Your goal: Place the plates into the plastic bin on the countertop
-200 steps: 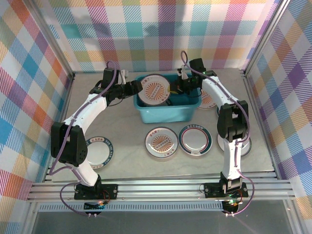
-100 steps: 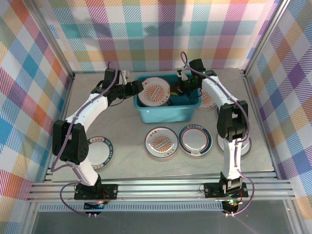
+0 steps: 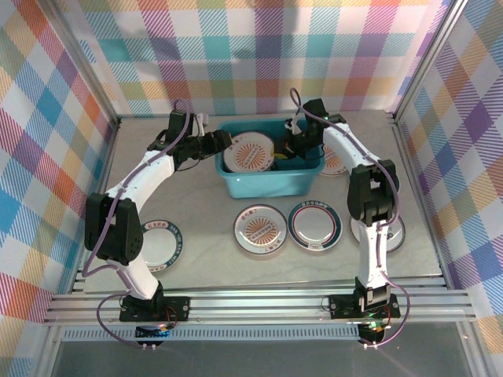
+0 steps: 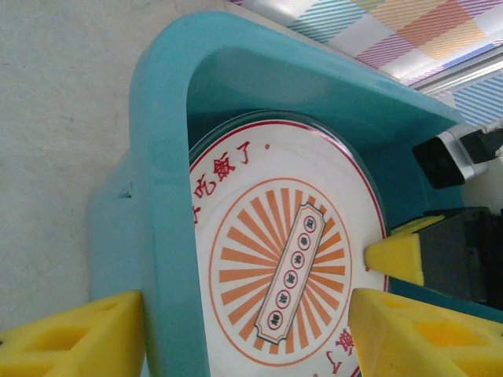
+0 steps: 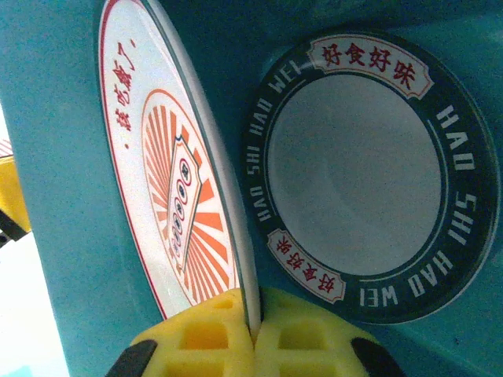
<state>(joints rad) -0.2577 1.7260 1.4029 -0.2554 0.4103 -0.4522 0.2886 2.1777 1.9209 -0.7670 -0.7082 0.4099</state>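
Nearest, by the countertop's [image 3: 212, 263] near-left corner, lies a dark-rimmed plate [image 3: 163, 244], partly under the left arm's elbow. Along the near middle sit a sunburst plate [image 3: 261, 231], white with orange rays and a red ring, and just beside it a second dark-rimmed plate [image 3: 313, 224] with a plain white centre. Toward the right edge a half-hidden plate [image 3: 393, 233] lies under the right arm.

Past these, mid-counter, stands the plastic bin [image 3: 271, 182], teal-blue with rounded corners and a lipped rim. Inside it a held plate [image 5: 169, 188], another orange-rayed one with red lettering, stands tilted. Deeper in the bin is a flat plate [image 5: 357, 177], dark-rimmed and lettered in white.

The left arm bends up the left side and reaches toward the bin's left end. The left gripper [image 3: 222, 144] stands well apart in the jaws, one yellow pad [image 4: 75, 338] outside the bin's wall and the other over the held plate, gripping nothing. The right arm stretches along the right side, its wrist turned in over the bin's far right corner. The right gripper [image 5: 253, 334] is pinched tight on the held plate's rim.

A last plate [image 3: 338, 162] lies just beside the bin's right end.
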